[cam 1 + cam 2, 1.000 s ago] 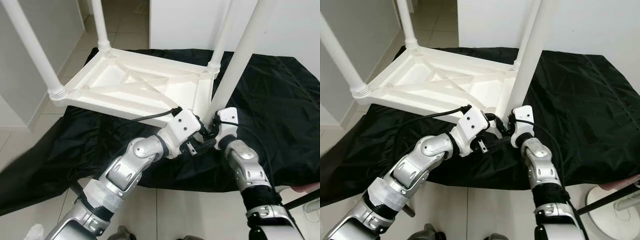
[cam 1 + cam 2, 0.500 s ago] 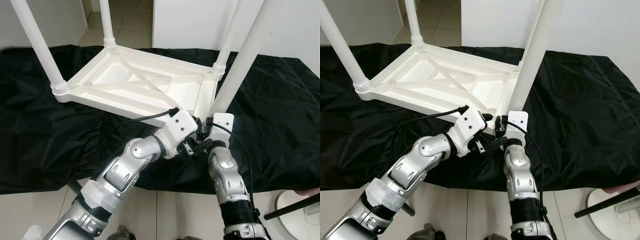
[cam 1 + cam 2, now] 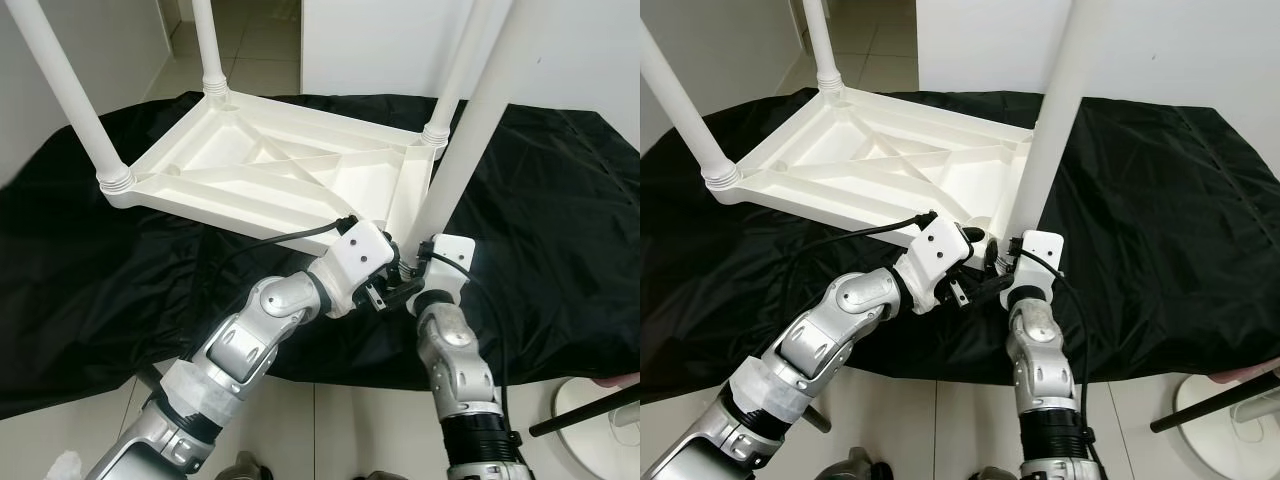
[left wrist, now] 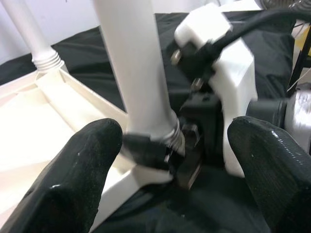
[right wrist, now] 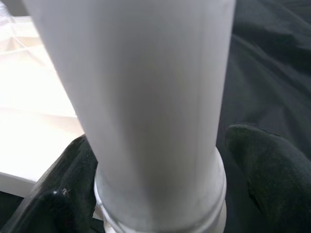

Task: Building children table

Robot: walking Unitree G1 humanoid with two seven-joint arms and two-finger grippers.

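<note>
The white plastic children's table [image 3: 270, 165] lies upside down on a black cloth, its legs pointing up. The near right leg [image 3: 470, 140] stands in the corner closest to me. My right gripper [image 5: 160, 170] is open around this leg [image 5: 141, 97] at its ribbed collar, one black finger [image 5: 73, 189] on each side. My left gripper [image 4: 175, 160] hovers open right beside it, its fingers [image 4: 82, 165] spread wide toward the leg base [image 4: 150, 141] and the right wrist [image 4: 233, 82]. Both wrists meet at the table's near corner [image 3: 985, 265].
The black cloth [image 3: 560, 200] covers a work table under the children's table and spreads right and left. Three other legs [image 3: 60, 90] [image 3: 208, 50] [image 3: 455, 70] rise past the picture's top. A white round base with a black pole [image 3: 1230, 400] stands at the lower right. Pale tiles lie in front.
The camera has barely shifted. My right forearm has swung inward beneath the leg while its gripper stays at the leg base. The left gripper has kept its place beside it.
</note>
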